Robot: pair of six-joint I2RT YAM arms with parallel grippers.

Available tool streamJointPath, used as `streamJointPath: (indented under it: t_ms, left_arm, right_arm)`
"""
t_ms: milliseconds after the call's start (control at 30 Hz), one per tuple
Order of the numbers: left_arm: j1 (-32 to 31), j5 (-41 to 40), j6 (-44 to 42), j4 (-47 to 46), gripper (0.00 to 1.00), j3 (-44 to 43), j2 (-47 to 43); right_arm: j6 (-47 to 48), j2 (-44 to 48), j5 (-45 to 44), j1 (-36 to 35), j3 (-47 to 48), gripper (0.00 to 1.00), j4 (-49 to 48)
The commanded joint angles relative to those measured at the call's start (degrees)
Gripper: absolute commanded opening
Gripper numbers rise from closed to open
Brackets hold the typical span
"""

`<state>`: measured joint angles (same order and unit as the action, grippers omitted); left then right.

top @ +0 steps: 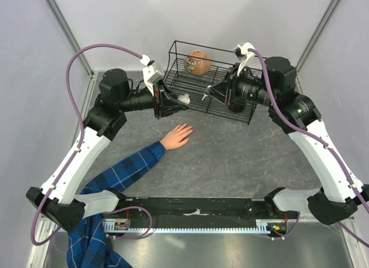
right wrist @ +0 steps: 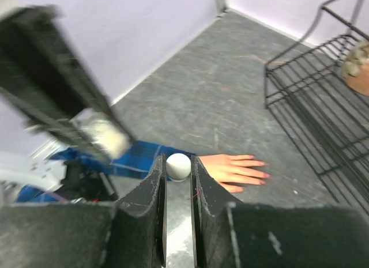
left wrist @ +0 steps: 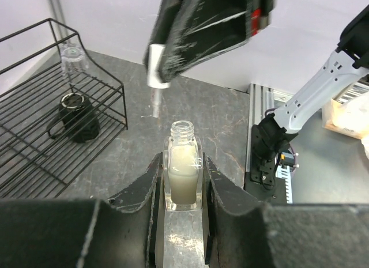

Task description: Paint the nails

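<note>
A skin-coloured hand [top: 177, 135] with a blue plaid sleeve [top: 124, 170] lies palm down on the grey table. Its nails [right wrist: 262, 163] show as small pinkish tips. My left gripper [top: 173, 104] [left wrist: 183, 170] is shut on a small clear bottle [left wrist: 183, 173] of pale liquid, whose neck is uncapped. My right gripper [top: 214, 92] [right wrist: 178, 164] is shut on the round white cap [right wrist: 178, 166]. A thin brush stem [left wrist: 154, 101] hangs from the cap, just above and left of the bottle's mouth. Both grippers hover above the table beyond the hand.
A black wire rack [top: 210, 78] stands at the back, holding a brown round object [top: 197, 63], a black item [left wrist: 75, 121] and a clear glass piece [left wrist: 72, 55]. Pale walls enclose the table on three sides. The right arm's base [left wrist: 271, 147] is bolted at the near edge.
</note>
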<state>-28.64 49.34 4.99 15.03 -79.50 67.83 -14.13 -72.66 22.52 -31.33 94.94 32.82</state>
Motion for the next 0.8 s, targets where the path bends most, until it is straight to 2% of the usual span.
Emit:
streamJointPath:
  t_ms: [0,400,633,767]
  left_arm:
    - [-0.2,4.8,-0.6,-4.6,0.02,0.2,2.0]
    - [-1.2,3.5,-3.4,-2.4,0.02,3.1,0.7]
    - [-1.6,3.6,-3.5,-1.6,0.02,3.9,-0.2]
    - [-1.9,3.7,-3.3,-1.6,0.02,3.6,0.1]
  right_arm:
    - [0.2,-0.5,8.1,0.1,4.6,0.00,3.1]
    - [-2.2,-0.7,15.6,0.2,8.4,0.00,2.9]
    - [-3.6,-2.2,10.3,0.2,10.7,0.00,2.3]
    - [-5.4,-4.1,10.7,0.1,10.9,0.00,0.4]
